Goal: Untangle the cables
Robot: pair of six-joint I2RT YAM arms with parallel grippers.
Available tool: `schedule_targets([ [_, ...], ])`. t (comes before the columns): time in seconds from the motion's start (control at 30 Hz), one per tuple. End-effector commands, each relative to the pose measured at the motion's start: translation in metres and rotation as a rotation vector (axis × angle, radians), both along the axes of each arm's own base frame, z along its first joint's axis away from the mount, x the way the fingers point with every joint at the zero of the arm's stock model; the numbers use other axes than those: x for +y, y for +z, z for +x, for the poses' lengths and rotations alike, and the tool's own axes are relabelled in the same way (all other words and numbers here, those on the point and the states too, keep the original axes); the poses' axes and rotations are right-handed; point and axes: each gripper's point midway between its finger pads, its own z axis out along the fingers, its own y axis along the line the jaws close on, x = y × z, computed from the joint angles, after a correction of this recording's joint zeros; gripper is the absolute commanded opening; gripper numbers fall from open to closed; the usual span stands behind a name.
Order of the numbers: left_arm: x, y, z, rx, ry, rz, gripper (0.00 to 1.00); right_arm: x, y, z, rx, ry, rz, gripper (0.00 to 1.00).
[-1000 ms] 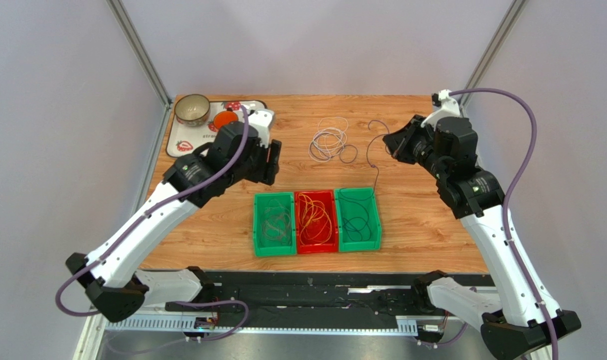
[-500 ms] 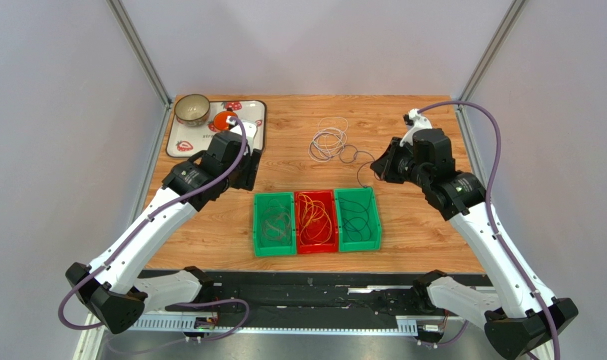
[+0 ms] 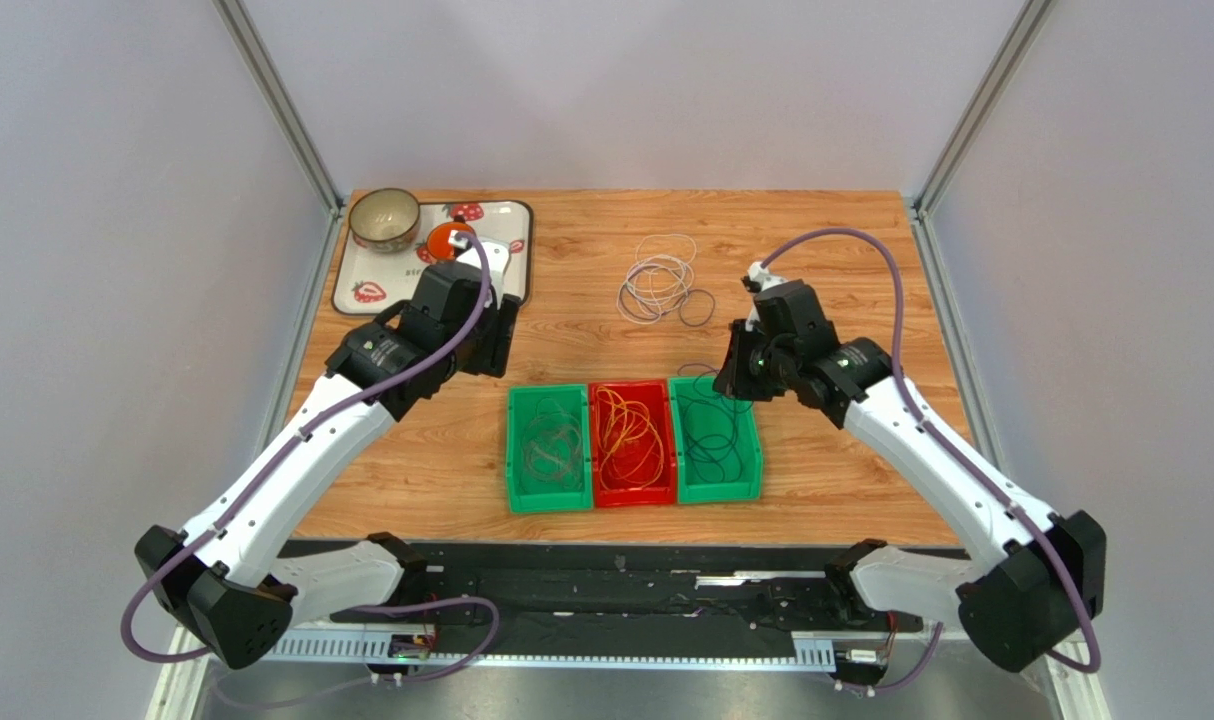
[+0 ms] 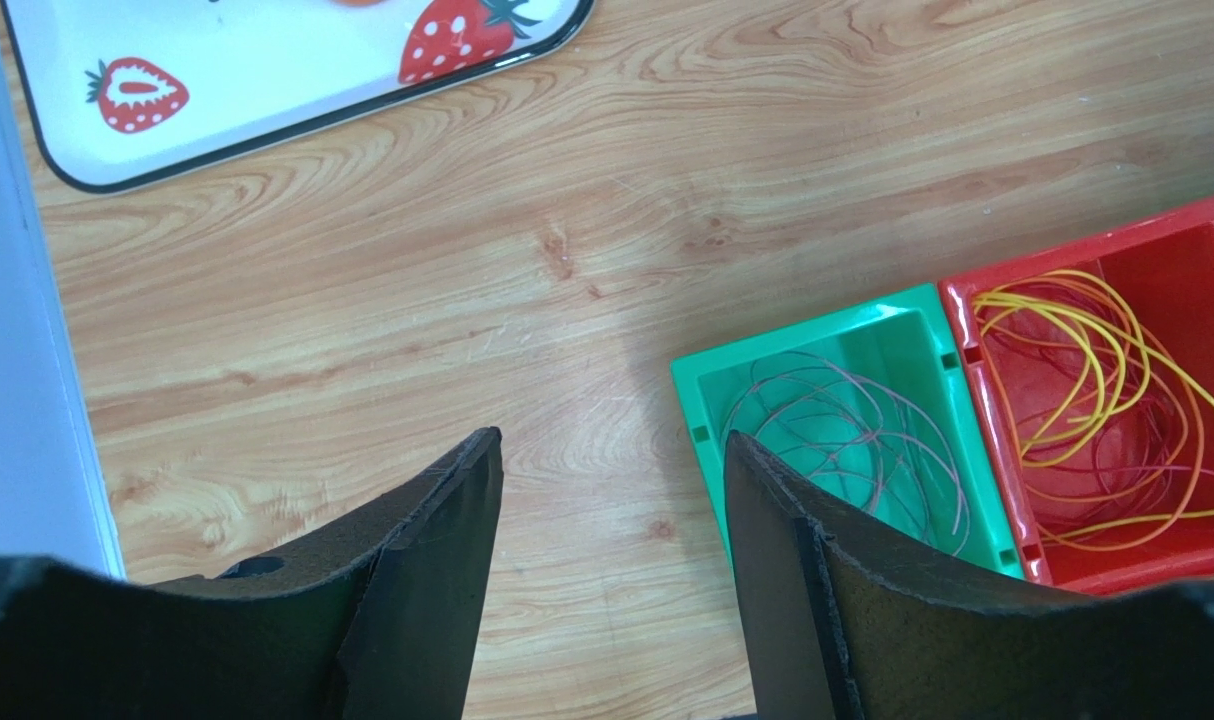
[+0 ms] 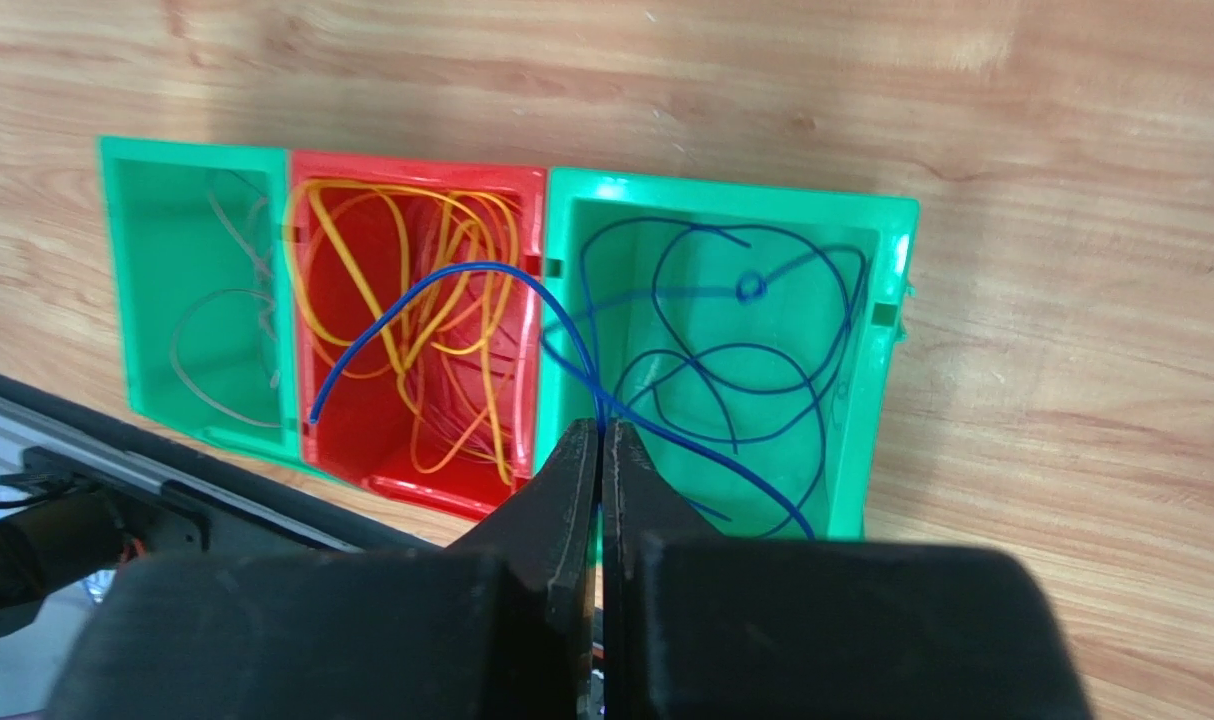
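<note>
Over the right-hand green plastic bin point(image 3: 754, 443), the right gripper point(image 5: 601, 428) is clenched on a thin blue cable point(image 5: 463, 273), with both black fingers pressed flat together around it. From the pinch, one end of that cable arcs up and left across the red plastic bin point(image 5: 418, 162) and hangs down toward its near-left corner. The other end drops down and right into the green bin below. That bin holds a loose heap of dark blue cables point(image 5: 748, 368) in overlapping loops. The red bin in the middle carries orange and yellow cables point(image 5: 471, 323), and the left-hand green plastic bin point(image 5: 193, 150) holds a few thin grey-pink cables point(image 4: 854, 435). The three bins sit side by side, touching, near the front of the wooden table point(image 3: 839, 450).

Further back on the table, well apart from the bins, lie coiled white-grey cables point(image 3: 652, 288), with a small dark cable ring point(image 3: 697, 309) just beside them on the right.

The left gripper point(image 4: 610, 447) hangs over bare wood just left of the left-hand green bin, released, its jaws spread and nothing between them. Behind it, in the far left corner, a white strawberry-print tray point(image 4: 268, 60) carries a small round bowl point(image 3: 385, 219) and an orange object point(image 3: 448, 240).
</note>
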Motion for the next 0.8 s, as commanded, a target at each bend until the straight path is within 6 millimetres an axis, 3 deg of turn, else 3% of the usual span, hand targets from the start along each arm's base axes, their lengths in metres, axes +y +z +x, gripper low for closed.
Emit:
schedule_targets([
  [0.0,-0.001,0.000,0.005,-0.012,-0.010,-0.008,0.64,0.010,-0.019,0.011,0.026,0.000,-0.001,0.00],
  [0.4,0.003,-0.009,0.011,0.020,0.001,-0.023,0.63,0.016,-0.083,0.018,0.194,0.011,-0.091,0.00],
  [0.77,0.005,-0.012,0.014,0.035,0.012,-0.036,0.62,0.014,-0.110,-0.017,0.338,0.026,-0.123,0.00],
])
